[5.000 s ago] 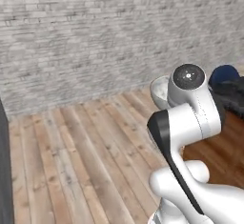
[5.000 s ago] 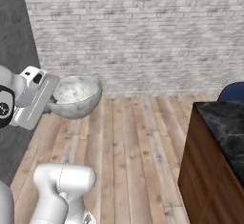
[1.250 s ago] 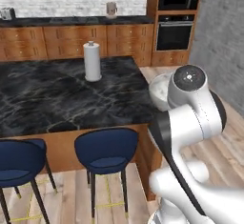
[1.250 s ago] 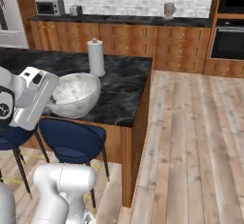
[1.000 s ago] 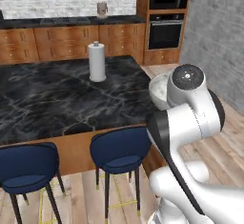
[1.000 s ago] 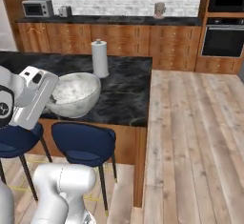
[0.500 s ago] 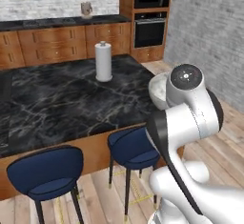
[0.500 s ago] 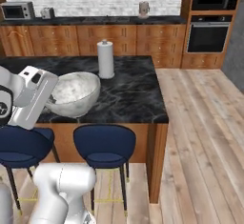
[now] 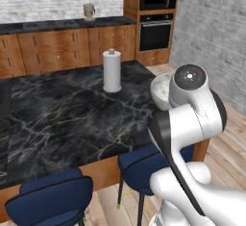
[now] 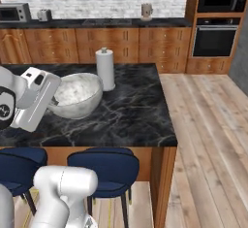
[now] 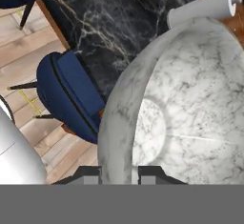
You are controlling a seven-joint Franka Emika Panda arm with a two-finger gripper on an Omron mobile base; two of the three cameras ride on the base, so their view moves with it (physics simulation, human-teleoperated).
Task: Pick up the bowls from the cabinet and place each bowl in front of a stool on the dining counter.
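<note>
Bowl (image 11: 190,113) mottled grey-white marble, smooth; dining counter (image 10: 131,110) glossy black veined marble; stool (image 11: 66,99) navy padded.

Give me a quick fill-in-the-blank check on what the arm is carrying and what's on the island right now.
1. The gripper is shut on the rim of the marbled grey-white ____.
2. The white roll standing upright on the dining counter is a ____ roll.
3. The stools tucked under the counter edge have seats coloured ____.
4. Beside the wall cabinets, the oven has a ____ built in above it.

Missing words: bowl; paper towel; navy blue; microwave
</note>
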